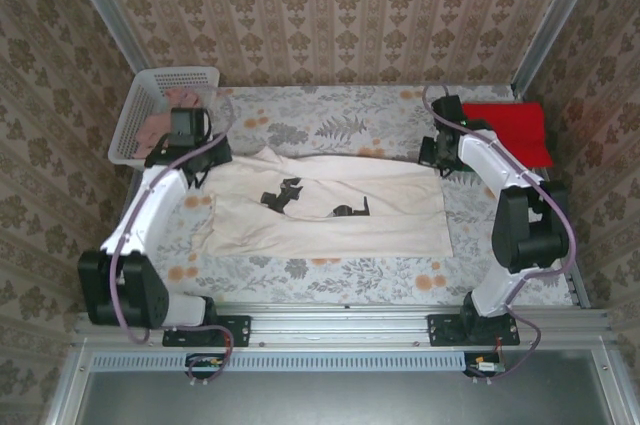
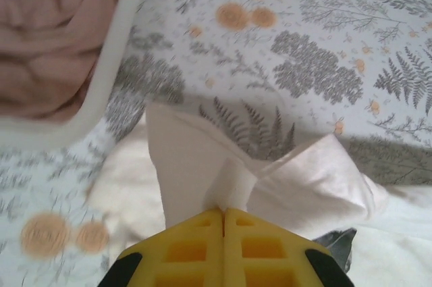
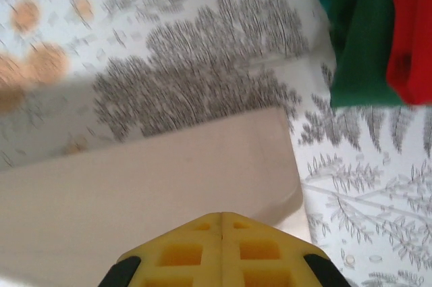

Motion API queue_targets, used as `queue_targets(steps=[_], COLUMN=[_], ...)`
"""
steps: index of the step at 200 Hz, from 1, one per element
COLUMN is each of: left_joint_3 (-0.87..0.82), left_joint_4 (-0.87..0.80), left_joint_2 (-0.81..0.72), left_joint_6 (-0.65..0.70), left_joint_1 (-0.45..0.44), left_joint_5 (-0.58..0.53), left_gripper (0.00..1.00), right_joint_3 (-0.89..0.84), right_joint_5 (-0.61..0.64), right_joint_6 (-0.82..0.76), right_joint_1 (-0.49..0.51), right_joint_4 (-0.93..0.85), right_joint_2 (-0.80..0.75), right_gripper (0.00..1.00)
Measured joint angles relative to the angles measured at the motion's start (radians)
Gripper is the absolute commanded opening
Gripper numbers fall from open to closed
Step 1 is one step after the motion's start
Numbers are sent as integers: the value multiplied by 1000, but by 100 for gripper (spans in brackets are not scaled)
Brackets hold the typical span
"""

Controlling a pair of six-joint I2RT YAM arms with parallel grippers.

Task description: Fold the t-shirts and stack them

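Cream t-shirt (image 1: 400,207) edge clamped by left end effector (image 2: 223,211) and right end effector (image 3: 222,216).

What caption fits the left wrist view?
Left gripper shut on a pinched fold of the cream-white t-shirt, white basket rim nearby on the floral tablecloth.

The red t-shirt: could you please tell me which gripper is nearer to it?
The right: the right gripper holds the cream t-shirt at its corner beside the red t-shirt; the left gripper holds the opposite corner.

Bright, even light, soft shadows — right wrist view smeared and blurred
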Motion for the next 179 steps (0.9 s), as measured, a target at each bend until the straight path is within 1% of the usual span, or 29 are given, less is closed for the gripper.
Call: queue_targets(steps=[33, 66, 111, 166, 179], left_joint_3=[-190, -320, -405, -467, -475], left_joint_4=[-1, -3, -3, -3, -3], left_joint_2=[-152, -241, -298, -346, -354], left_joint_6=[-47, -81, -100, -119, -119], left_joint_1=[0, 0, 0, 0, 0], left_joint_5=[-28, -49, -74, -105, -113], left_gripper=[0, 0, 0, 0, 0], right_joint_3=[-148, -202, -248, -271, -272], right_joint_5=[-27, -47, -65, -61, -54], right_joint_6=[15, 25, 28, 27, 27], right_joint_1=[0, 0, 0, -1, -2], right_joint_4=[54, 87, 147, 150, 150], right_joint_2=[-22, -22, -22, -22, -22], right_gripper=[0, 0, 0, 0, 1])
